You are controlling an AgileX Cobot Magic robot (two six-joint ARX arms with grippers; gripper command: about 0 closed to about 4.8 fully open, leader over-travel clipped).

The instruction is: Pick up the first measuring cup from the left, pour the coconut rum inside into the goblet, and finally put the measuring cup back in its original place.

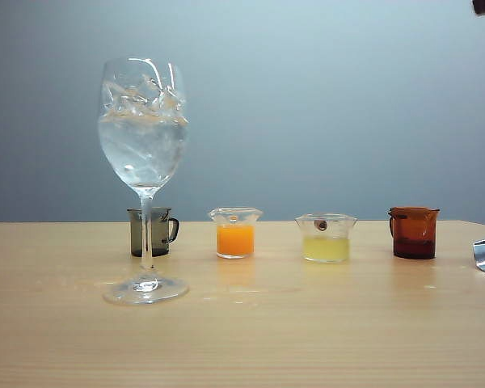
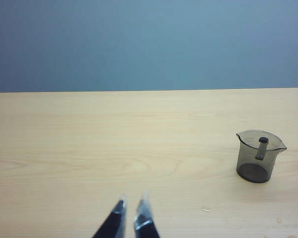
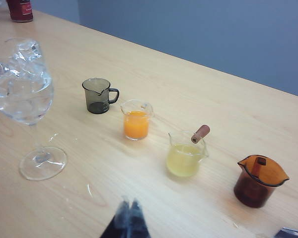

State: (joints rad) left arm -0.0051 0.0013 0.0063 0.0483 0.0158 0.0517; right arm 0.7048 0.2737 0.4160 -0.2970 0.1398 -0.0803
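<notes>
The smoky-grey measuring cup [image 1: 153, 232] stands upright on the worktop [image 1: 242, 339], first in a row of four, just behind the stem of the goblet [image 1: 144, 178]. It looks empty: in the left wrist view I can see down to its bare bottom, with no liquid showing. The goblet bowl holds ice cubes and clear liquid, which I take to be the coconut rum [image 1: 142, 153], already poured.

Further along the row sit a clear cup of orange liquid [image 1: 235, 233], a cup of pale yellow liquid [image 1: 326, 238] and an amber-brown handled cup [image 1: 413, 233], all upright and apart from one another.

Neither arm is touching anything. The left tool [image 2: 131, 208] hovers well above bare worktop, well apart from the grey cup, its tips nearly together and holding nothing. The right tool [image 3: 128, 210] hangs over the near edge, in front of the orange and yellow cups, its tips pressed together and empty.

Judging by this, the pour is done and the cup is set back in line; little seems left beyond the arms coming to rest.
</notes>
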